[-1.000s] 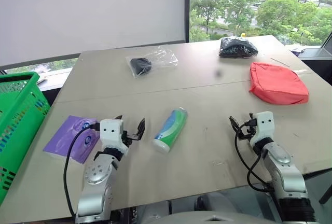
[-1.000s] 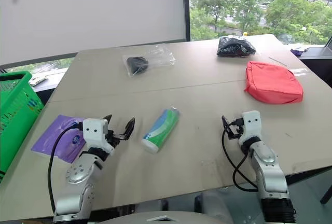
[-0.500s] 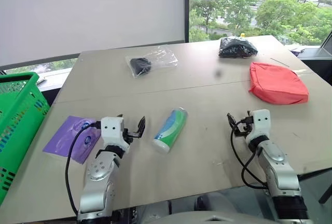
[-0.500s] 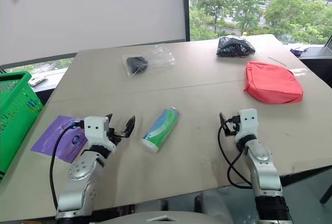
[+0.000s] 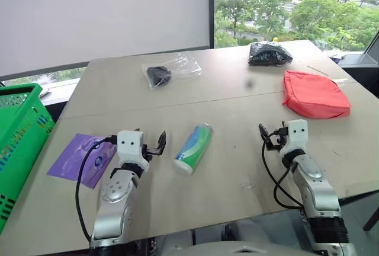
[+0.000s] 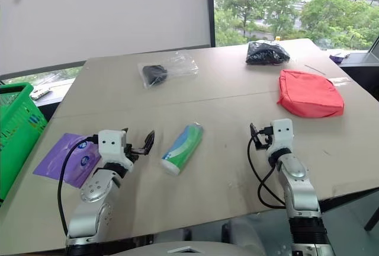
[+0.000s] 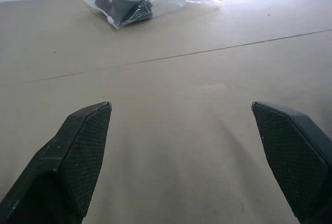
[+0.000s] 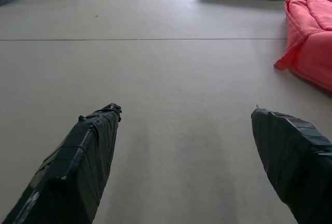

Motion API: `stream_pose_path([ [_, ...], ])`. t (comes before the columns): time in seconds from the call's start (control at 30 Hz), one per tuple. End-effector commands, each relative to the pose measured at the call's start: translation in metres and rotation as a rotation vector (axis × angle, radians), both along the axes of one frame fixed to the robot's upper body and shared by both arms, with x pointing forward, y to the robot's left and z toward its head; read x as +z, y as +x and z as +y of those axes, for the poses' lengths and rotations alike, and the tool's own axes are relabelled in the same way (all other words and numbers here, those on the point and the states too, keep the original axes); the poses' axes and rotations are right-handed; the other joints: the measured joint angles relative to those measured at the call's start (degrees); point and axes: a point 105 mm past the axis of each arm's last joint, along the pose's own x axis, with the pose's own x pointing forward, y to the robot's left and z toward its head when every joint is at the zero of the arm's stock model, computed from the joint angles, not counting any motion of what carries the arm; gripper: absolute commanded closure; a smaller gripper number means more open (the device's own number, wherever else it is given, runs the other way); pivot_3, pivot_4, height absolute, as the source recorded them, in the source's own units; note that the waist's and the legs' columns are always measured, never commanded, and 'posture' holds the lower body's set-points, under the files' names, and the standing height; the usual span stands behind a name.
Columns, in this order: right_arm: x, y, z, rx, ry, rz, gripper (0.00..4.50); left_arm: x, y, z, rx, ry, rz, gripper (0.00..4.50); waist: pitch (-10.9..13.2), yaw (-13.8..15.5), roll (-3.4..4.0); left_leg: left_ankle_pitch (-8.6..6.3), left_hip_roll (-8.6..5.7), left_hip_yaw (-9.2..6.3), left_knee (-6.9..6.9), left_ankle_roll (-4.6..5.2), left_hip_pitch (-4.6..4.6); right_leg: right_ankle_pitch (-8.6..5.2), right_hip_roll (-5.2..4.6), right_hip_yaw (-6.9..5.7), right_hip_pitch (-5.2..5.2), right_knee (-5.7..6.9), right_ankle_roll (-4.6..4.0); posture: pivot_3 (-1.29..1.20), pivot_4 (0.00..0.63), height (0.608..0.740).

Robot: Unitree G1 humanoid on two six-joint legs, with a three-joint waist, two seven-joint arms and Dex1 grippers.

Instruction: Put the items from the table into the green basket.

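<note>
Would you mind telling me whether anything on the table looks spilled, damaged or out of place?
Nothing stands out: the purple pack, tube, clear bag, black bundle and red pouch lie flat and intact on the table.

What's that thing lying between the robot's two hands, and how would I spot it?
Look at the near half of the tan table, between the two grippers. There lies a tube on its side, the only green-and-white item, with a white cap toward the robot.
</note>
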Motion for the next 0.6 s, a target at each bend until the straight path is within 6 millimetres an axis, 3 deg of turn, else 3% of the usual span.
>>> stream_pose_path([
  [0.03, 0.0169, 0.0055, 0.0013, 0.008, 0.01, -0.072, 0.18, 0.0082, 0.0025, -0.0053, -0.017, 0.009, -0.033, 0.02, 0.0, -0.13, 0.0, 0.0, 0.0, 0.0, 0.0, 0.0, 0.0, 0.0, 0.0, 0.0, 0.0, 0.0, 0.0, 0.05, 0.0, 0.74],
  [0.6, 0.0123, 0.0064, 0.0059, 0.04, -0.008, -0.065, 0.18, 0.0082, -0.0047, -0.005, -0.01, 0.021, -0.022, 0.02, 0.0, -0.15, -0.01, 0.0, 0.0, -0.01, 0.0, -0.01, -0.01, 0.0, 0.0, 0.0, 0.0, 0.0, 0.0, 0.09, 0.0, 0.74],
])
